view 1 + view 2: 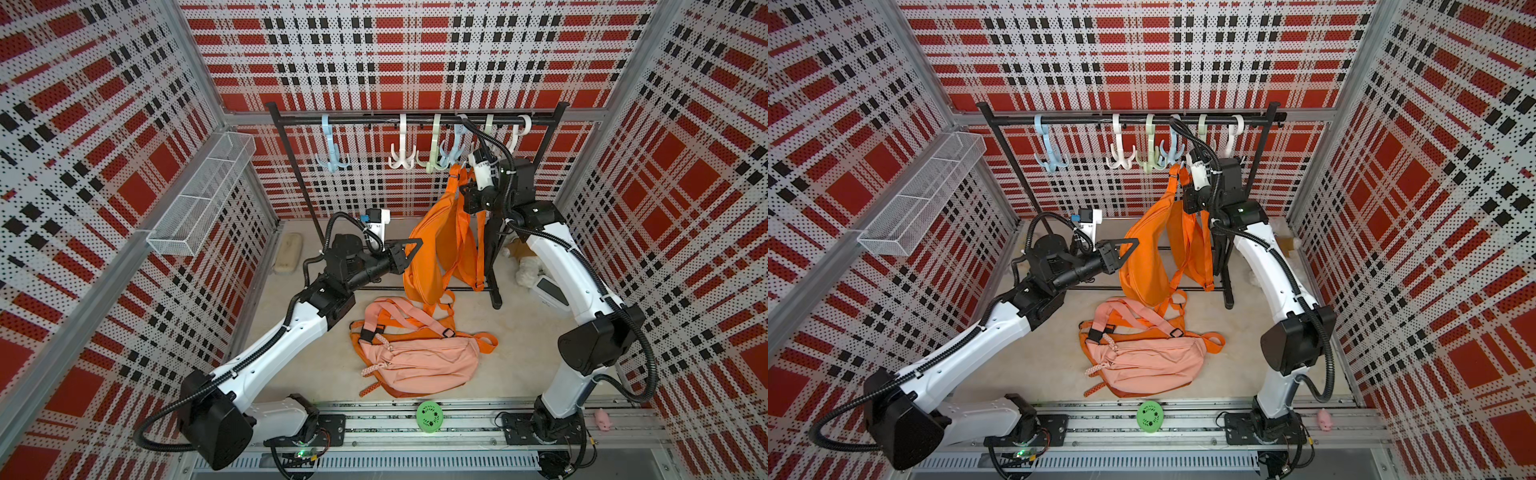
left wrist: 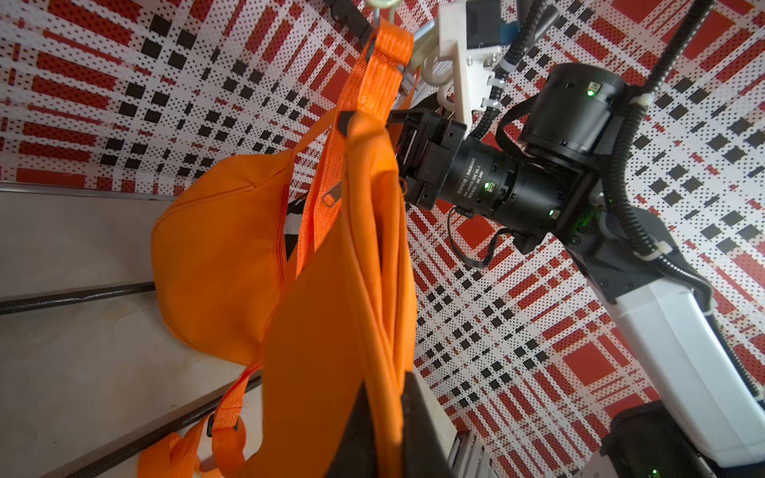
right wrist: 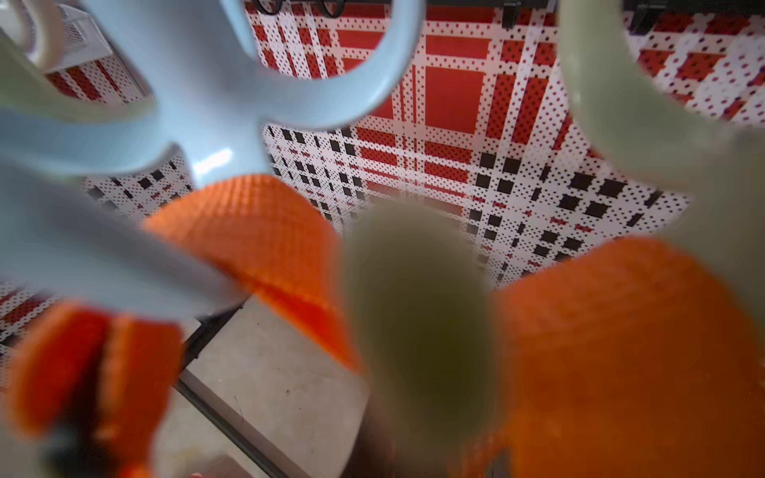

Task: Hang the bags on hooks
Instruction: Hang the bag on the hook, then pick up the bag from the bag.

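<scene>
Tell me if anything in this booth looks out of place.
Yes. While the left claw grips the hanging orange bag, a peach bag lies crumpled on the floor over a second orange bag. A white plush toy lies by the rack's foot, and a pink pig toy and a green disc sit stray on the front rail.

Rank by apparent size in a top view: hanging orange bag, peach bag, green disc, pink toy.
1. peach bag and hanging orange bag: look alike, left unranked
2. green disc
3. pink toy
</scene>
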Robot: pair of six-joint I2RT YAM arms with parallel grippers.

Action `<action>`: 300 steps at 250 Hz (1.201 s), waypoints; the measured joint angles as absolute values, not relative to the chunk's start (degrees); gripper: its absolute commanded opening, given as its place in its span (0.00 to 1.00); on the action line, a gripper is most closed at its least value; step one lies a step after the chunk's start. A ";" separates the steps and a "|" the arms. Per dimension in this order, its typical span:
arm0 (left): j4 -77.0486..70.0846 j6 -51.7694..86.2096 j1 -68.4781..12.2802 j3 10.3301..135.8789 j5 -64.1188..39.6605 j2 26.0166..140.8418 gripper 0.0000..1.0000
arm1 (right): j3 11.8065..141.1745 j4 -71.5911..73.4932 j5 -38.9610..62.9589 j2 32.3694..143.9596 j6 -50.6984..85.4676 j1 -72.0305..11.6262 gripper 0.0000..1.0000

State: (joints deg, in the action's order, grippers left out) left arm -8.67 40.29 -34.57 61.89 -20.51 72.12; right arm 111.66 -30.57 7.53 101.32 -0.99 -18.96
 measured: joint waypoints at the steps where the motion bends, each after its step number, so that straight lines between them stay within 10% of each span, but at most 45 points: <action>1: -8.69 40.29 -34.61 61.87 -20.53 72.16 0.00 | 111.59 -30.50 7.29 101.23 -1.02 -18.96 0.00; 34: -11.00 40.51 -36.40 61.84 -20.51 74.76 0.00 | 110.85 -30.87 3.53 99.39 -1.17 -18.76 0.00; 61: -13.04 40.51 -38.54 61.95 -20.40 78.81 0.26 | 110.80 -30.92 0.19 97.78 -1.21 -18.46 0.00; 82: -13.32 40.69 -40.29 62.08 -20.56 82.04 0.60 | 109.69 -30.70 -2.15 95.90 -1.32 -18.28 0.23; 112: -12.58 40.49 -42.11 62.02 -20.49 83.83 0.75 | 106.48 -30.30 -3.77 92.29 -0.97 -18.26 0.54; 200: -10.17 36.53 -43.94 59.42 -18.68 76.51 0.81 | 89.41 -26.22 -10.61 75.40 -0.60 -25.23 0.63; 241: -8.23 35.57 -42.35 55.29 -17.28 69.89 0.82 | 81.45 -23.59 -8.36 68.03 -1.19 -30.57 1.00; 300: -4.67 37.41 -31.51 45.58 -14.48 55.72 0.83 | 73.69 -26.68 4.05 62.92 -4.36 -38.57 1.00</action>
State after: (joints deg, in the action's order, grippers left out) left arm -4.67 37.41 -31.51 45.58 -14.48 55.72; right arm 73.69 -26.68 4.05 62.92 -4.36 -38.57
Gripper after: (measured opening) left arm 0.830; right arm 0.998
